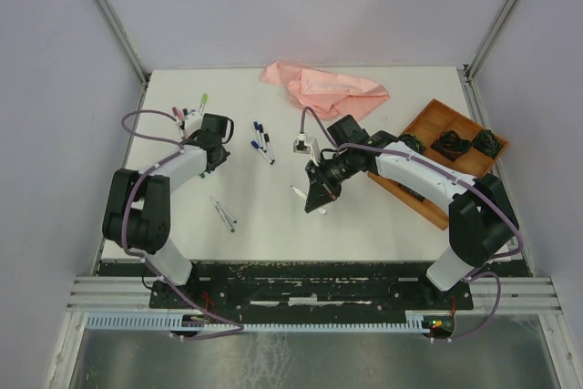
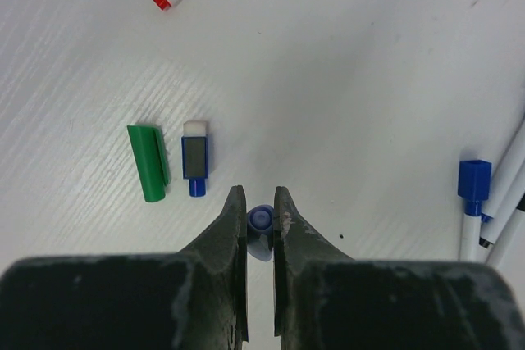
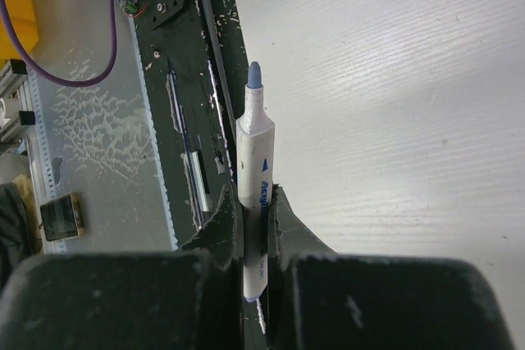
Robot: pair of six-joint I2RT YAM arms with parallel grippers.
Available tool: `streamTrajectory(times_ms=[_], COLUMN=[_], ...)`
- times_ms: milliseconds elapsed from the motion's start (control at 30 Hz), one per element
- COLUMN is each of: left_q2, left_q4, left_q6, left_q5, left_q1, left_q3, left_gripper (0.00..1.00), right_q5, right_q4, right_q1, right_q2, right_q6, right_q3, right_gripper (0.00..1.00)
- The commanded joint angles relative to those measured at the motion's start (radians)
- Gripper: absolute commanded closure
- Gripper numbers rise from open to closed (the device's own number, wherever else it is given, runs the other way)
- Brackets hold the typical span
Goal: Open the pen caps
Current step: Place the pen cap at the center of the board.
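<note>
One cap appears pulled off. The left claw (image 2: 259, 202) clamps the blue cap (image 2: 261, 224) over the surface (image 2: 344, 79); the right claw (image 3: 256, 202) clamps the uncapped pen (image 3: 255, 141). Next: release both, then grasp another capped pen (image 2: 472, 194).

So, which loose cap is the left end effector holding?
The blue cap seen end-on, pinched in the left end effector. The green cap and the blue-and-white cap lie free beyond it.

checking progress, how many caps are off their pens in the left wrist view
3: a green cap on the table, a white-ended blue cap beside it, and a blue cap between the jaws of the left gripper. More may lie outside this view.
</note>
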Motion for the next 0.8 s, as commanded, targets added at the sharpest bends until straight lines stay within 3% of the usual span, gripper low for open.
streamTrajectory(times_ms=[0, 300, 533, 767], left_q2=[0.078, 0.187, 0.207, 0.206], left_q4=[-0.032, -0.046, -0.046, -0.052], left_q6=[0.058, 0.065, 0.062, 0.063], left_q5=[-0.039, -0.011, 0.004, 0.006], left_q1=[0.017, 0.041, 0.047, 0.052], left_q3=[0.093, 0.136, 0.134, 0.133], left_gripper=[0.94, 0.88, 0.73, 0.67], right_q5=[-0.001, -0.005, -0.006, -0.006], right_q4=[0.007, 0.006, 0.007, 0.005], right_q1=[0.004, 0.004, 0.004, 0.004], right_q2=[-0.007, -0.005, -0.005, -0.004], right_q6=[-0.018, -0.02, -0.02, -0.019], right_q3=[0.046, 0.045, 0.045, 0.045], right_gripper=[1.0, 1.0, 1.0, 1.0])
